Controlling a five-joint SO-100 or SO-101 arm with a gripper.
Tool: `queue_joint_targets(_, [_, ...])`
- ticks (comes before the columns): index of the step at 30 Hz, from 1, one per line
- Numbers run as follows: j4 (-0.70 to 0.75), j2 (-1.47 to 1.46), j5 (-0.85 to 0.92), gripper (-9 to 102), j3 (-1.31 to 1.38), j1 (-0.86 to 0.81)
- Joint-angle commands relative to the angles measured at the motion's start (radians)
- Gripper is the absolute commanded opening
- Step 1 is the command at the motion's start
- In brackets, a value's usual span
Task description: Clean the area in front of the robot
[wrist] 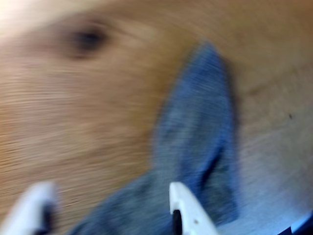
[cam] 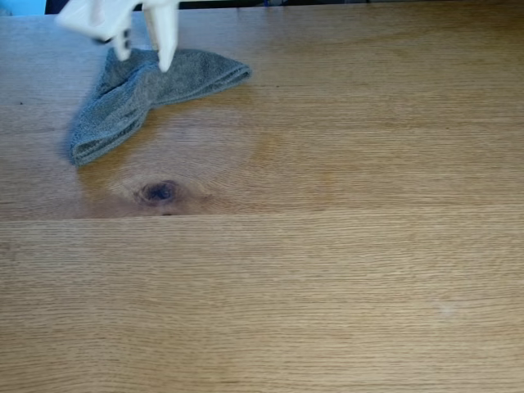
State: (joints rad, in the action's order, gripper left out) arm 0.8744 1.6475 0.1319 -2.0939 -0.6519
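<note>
The area is a broad oak-grain tabletop (cam: 327,278) with a dark oval knot (cam: 160,191). A crumpled grey terry cloth (cam: 123,106) lies at its far left. The robot's white arm (cam: 86,16) reaches in from the top left. Its gripper (cam: 145,59) stands open over the cloth's upper end, one fingertip (cam: 166,59) touching the fabric. In the blurred wrist view the gripper (wrist: 107,196) shows two white fingertips (wrist: 182,198) set wide apart at the bottom edge. There the cloth (wrist: 195,132) runs between and past them, with the knot (wrist: 88,38) at the upper left of the tabletop (wrist: 73,122).
The table's far edge (cam: 327,4) runs along the top of the fixed view, with dark space behind it. Bare wood stretches to the right of the cloth and toward the camera.
</note>
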Motion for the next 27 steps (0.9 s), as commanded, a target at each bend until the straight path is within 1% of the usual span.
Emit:
queue_joint_targets(1, [-0.135, -0.127, 0.1, 48, 0.017, -0.158])
queue_joint_targets(5, [-0.212, -0.265, 0.199, 47, 0.017, -0.238])
queue_joint_targets(7, [-0.233, -0.334, 0.25, 45, 0.018, -0.264])
queue_joint_targets(9, [-0.25, -0.396, 0.316, 46, 0.02, -0.285])
queue_joint_targets(14, [-0.29, -0.525, 0.437, 41, 0.028, -0.308])
queue_joint_targets(15, [-0.293, -0.549, 0.453, 38, 0.031, -0.305])
queue_joint_targets(17, [-0.308, -0.597, 0.486, 27, 0.031, -0.298])
queue_joint_targets(19, [-0.324, -0.624, 0.506, 14, 0.032, -0.288])
queue_joint_targets(21, [-0.319, -0.624, 0.486, 3, 0.032, -0.276])
queue_joint_targets(22, [-0.307, -0.614, 0.463, 0, 0.032, -0.267])
queue_joint_targets(24, [-0.293, -0.565, 0.416, 0, 0.018, -0.242])
queue_joint_targets(27, [-0.207, -0.456, 0.31, 0, 0.017, -0.16])
